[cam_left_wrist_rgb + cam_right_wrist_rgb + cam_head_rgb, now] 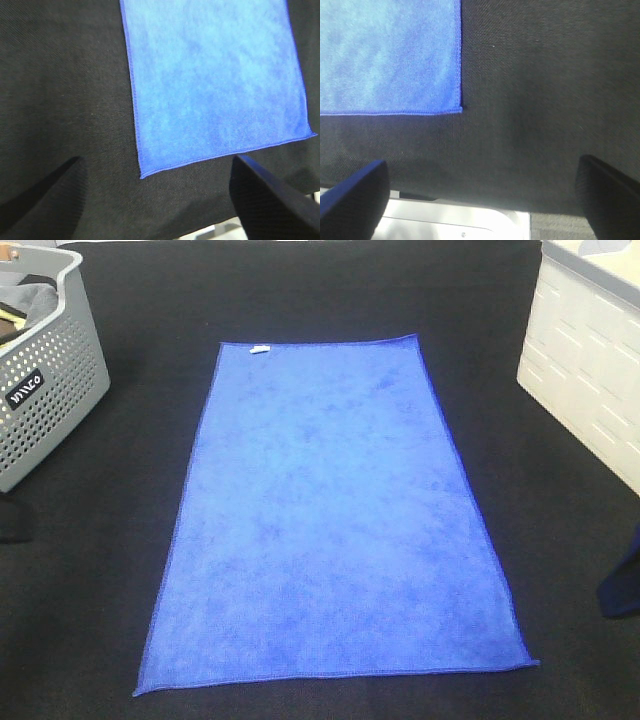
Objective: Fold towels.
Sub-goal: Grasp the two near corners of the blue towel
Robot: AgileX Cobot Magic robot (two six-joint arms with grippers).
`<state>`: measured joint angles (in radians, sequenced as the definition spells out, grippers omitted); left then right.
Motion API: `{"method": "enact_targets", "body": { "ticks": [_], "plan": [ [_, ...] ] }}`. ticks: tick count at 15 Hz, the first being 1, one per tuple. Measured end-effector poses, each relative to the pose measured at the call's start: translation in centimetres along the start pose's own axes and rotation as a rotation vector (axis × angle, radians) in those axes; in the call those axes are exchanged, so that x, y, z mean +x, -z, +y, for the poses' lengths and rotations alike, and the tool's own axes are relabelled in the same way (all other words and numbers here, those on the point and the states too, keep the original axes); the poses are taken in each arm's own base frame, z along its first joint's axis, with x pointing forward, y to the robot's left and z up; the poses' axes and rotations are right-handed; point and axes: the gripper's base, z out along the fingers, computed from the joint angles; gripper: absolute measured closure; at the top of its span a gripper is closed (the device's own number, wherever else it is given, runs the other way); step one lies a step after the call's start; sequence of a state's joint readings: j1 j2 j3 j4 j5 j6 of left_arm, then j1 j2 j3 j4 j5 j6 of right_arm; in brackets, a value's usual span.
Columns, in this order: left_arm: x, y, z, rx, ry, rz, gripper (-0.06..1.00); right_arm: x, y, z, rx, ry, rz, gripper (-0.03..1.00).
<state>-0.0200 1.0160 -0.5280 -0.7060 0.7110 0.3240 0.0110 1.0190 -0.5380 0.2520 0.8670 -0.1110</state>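
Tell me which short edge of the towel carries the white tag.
The far edge of the towel, at the top of the high view: the tag sits near its left corner. The near edge shows only hem.

**Lettering visible in the scene**

One piece of lettering can be seen. It is a small black label (pixel 25 389) with white characters, fixed to the perforated side wall of the grey basket (pixel 60 360), which stands at the far left corner of the table (pixel 120 540). The characters run at a slant, and there seem to be about five of them. They are too blurred to spell out with certainty. The small white tag (pixel 259 348) on the far hem of the blue towel (pixel 330 520) shows no legible print.
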Motion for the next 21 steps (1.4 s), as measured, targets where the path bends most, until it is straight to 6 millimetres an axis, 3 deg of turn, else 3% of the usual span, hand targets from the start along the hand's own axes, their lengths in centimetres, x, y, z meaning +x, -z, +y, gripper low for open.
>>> {"method": "enact_targets", "body": {
  "ticks": [4,7,10,15,18,21],
  "plan": [
    [-1.1,-6.3,2.0,0.047,0.082,0.137,0.20,-2.2,-3.8,0.3,-0.100,-0.071,0.034,0.02],
    [-0.8,-9.0,3.1,0.064,0.111,0.196,0.20,-3.1,-5.4,0.1,-0.105,-0.113,0.008,0.02],
    [-0.5,-10.3,3.7,0.070,0.110,0.231,0.20,-3.2,-6.8,-0.2,-0.105,-0.110,0.053,0.02],
    [0.4,-13.2,4.8,0.078,0.150,0.293,0.20,-3.3,-10.9,-0.3,-0.170,-0.104,0.158,0.02],
    [1.6,-15.7,4.0,0.075,0.124,0.312,0.20,-3.4,-12.9,-0.2,-0.230,-0.082,0.160,0.04],
    [2.1,-17.1,3.3,0.111,0.152,0.311,0.20,-3.6,-14.5,0.1,-0.308,-0.092,0.160,0.11]
  ]
}}
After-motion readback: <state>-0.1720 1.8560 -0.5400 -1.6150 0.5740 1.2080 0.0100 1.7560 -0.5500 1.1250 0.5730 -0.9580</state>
